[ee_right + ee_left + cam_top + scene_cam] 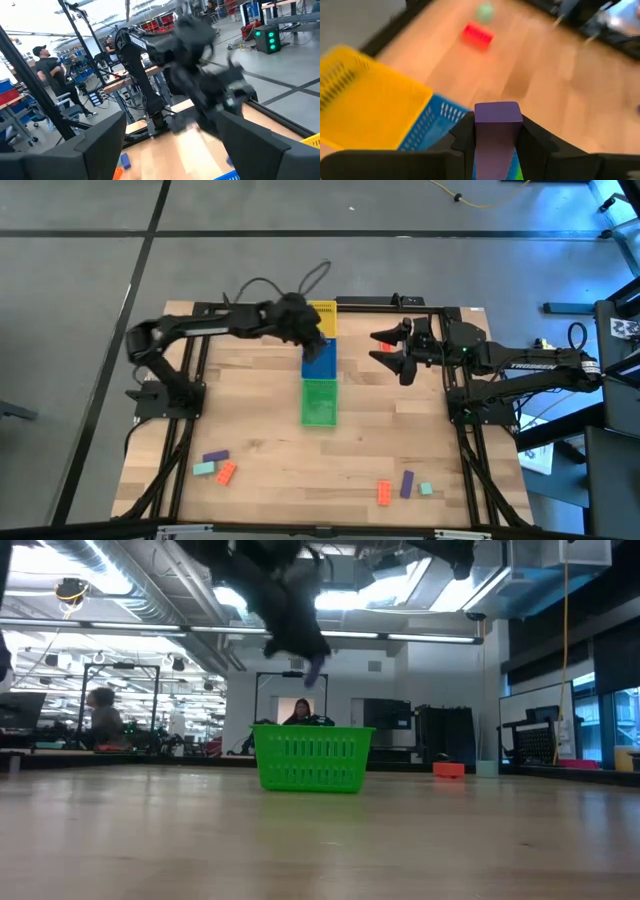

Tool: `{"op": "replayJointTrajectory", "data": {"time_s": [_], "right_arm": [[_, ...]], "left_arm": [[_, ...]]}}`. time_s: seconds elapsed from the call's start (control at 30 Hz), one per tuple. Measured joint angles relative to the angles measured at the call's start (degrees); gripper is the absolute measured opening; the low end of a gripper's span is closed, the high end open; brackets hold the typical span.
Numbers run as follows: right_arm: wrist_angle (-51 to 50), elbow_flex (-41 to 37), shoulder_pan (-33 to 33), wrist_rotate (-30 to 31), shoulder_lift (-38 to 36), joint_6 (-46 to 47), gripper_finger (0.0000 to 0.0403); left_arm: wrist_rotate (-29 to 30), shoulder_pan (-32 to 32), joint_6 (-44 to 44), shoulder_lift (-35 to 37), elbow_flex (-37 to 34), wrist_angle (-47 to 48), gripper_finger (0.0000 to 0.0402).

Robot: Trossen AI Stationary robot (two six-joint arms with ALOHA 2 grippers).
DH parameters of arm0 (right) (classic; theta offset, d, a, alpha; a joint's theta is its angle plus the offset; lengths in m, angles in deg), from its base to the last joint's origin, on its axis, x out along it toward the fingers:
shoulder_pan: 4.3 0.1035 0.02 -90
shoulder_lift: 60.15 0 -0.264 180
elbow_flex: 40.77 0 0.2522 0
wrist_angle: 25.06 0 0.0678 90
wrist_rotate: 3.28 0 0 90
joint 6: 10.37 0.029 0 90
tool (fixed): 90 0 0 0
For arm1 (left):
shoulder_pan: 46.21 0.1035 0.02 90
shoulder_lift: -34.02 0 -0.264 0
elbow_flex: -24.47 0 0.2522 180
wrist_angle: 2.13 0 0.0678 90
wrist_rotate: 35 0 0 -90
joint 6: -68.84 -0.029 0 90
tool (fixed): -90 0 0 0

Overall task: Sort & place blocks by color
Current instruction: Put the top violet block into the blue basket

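My left gripper (pixel 312 332) hangs over the row of baskets at the far middle, above the yellow basket (pixel 324 314) and the blue basket (pixel 320 364), shut on a purple block (pixel 497 116). The green basket (pixel 320 402) stands nearest in that row. My right gripper (pixel 388 348) waits open and raised at the far right, above a red block (pixel 381 359) that lies on the table. More blocks lie near the front edge: purple (pixel 215 455), teal (pixel 204 468) and orange (pixel 227 472) at the left, orange (pixel 384 492), purple (pixel 407 484) and teal (pixel 425 489) at the right. My left gripper pinches the purple block by its two long sides (pixel 479 134) between its two fingers (pixel 536 142). The block lies along the fingers and its free end (pixel 497 111) sticks out past their tips. The fingers slant downward, and the block is lifted clear above the baskets (pixel 313 670).
The three baskets stand in a line from far to near at the table's middle. In the low view the green basket (pixel 312 758) blocks the ones behind it. A black frame (pixel 190 380) runs along the table's left and right sides. Bare wood lies between the baskets and the front blocks.
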Motion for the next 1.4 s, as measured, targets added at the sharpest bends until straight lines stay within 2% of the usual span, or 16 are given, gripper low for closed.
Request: {"op": "replayJointTrajectory", "data": {"time_s": [0.27, 0.5, 0.8, 1.27, 1.4], "right_arm": [[0.0, 0.0, 0.0, 0.8, 0.0, 0.0, 0.0313], [0.0, 0.0, 0.0, 0.9, 0.0, 0.2, 0.0313], [0.0, 0.0, 0.0, 0.9, 0.0, 0.2, 0.0313], [-0.1, 0.0, 0.0, 0.9, 0.0, 0.2, 0.0313], [-0.1, 0.0, 0.0, 0.9, 0.0, 0.2, 0.0313]], "left_arm": [[3.2, 0.1, 13.0, -11.1, 0.2, 0.5, 0.0099], [8.5, -0.1, 22.2, -14.6, 0.2, 5.4, 0.0099], [9.4, -0.1, 25.3, -14.9, 0.2, 5.6, 0.0107], [11.3, -1.0, 25.0, -14.9, 0.2, 4.9, 0.012], [11.1, -1.0, 23.6, -14.9, 0.2, 4.2, 0.0139]]}}
